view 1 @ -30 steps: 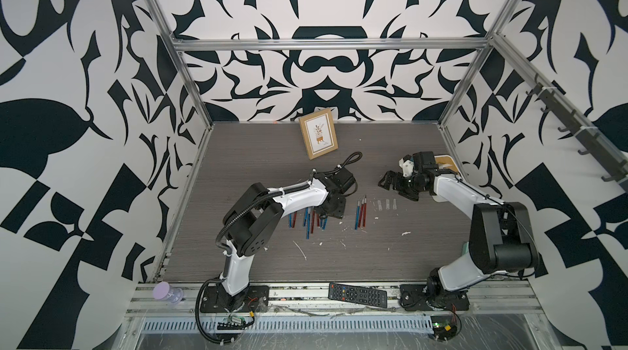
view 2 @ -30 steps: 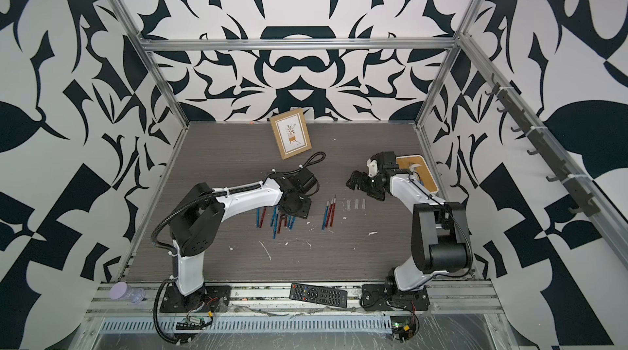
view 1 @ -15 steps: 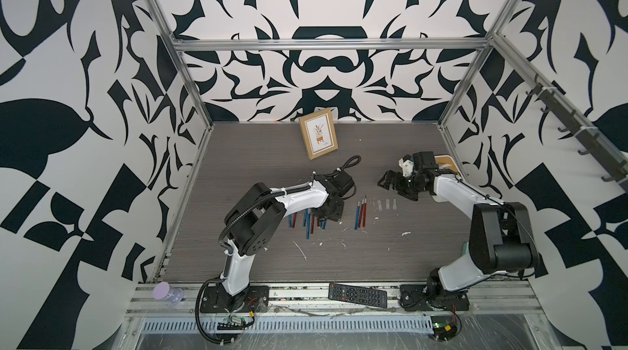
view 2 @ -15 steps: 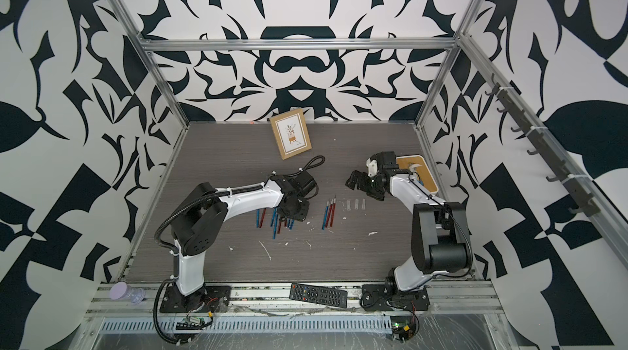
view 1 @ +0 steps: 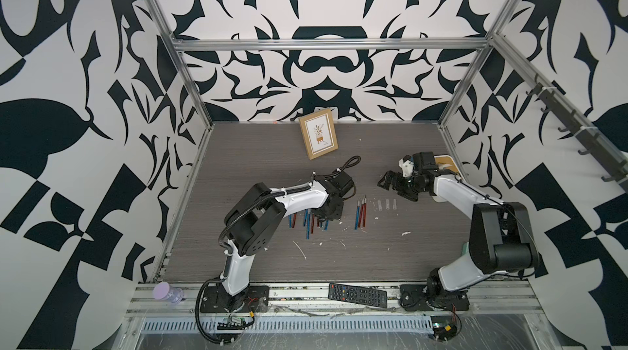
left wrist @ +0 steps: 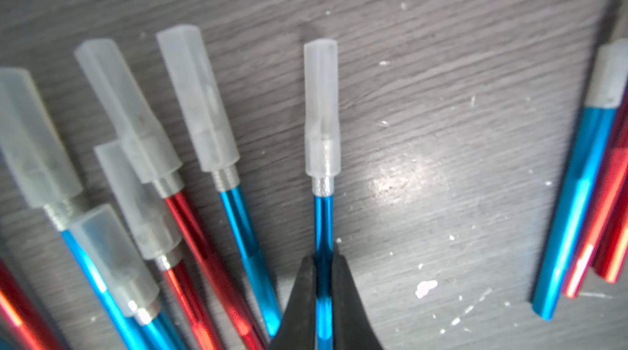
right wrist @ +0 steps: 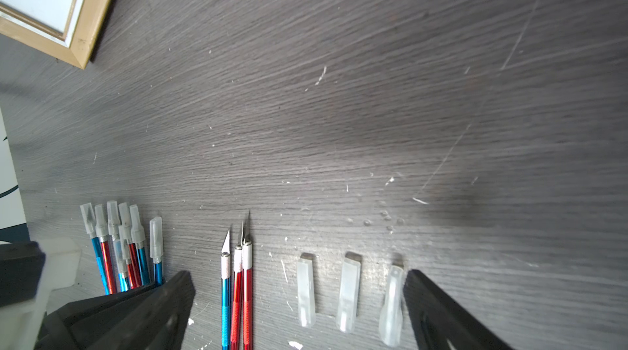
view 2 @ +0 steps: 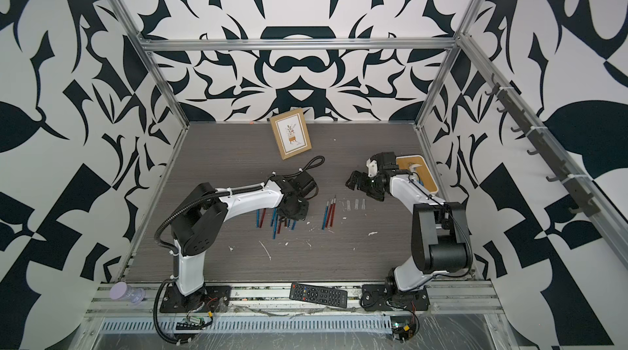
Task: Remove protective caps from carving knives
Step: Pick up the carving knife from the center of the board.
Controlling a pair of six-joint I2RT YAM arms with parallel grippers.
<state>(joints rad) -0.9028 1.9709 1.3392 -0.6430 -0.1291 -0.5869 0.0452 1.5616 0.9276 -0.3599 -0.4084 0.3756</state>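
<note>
In the left wrist view my left gripper [left wrist: 323, 263] is shut on the handle of a blue carving knife [left wrist: 323, 222] that lies on the table, its whitish protective cap [left wrist: 321, 107] still on the blade. Several more capped knives [left wrist: 190, 168] lie fanned beside it. In both top views the left gripper [view 1: 328, 217] is down over this cluster [view 2: 272, 221]. Three uncapped knives [right wrist: 238, 283] lie side by side, with three loose caps [right wrist: 346, 294] in a row next to them. My right gripper [right wrist: 297, 277] hovers open above those caps, and also shows from above [view 1: 390, 181].
A framed picture [view 1: 318, 137] leans at the back. A tan board [view 1: 445, 163] lies by the right wall. A black remote [view 1: 357, 295] and a purple cup [view 1: 166, 292] sit on the front rail. White flecks [view 1: 300, 249] dot the dark table.
My left gripper has closed on the blue knife's handle. The right arm has stayed where it was, open.
</note>
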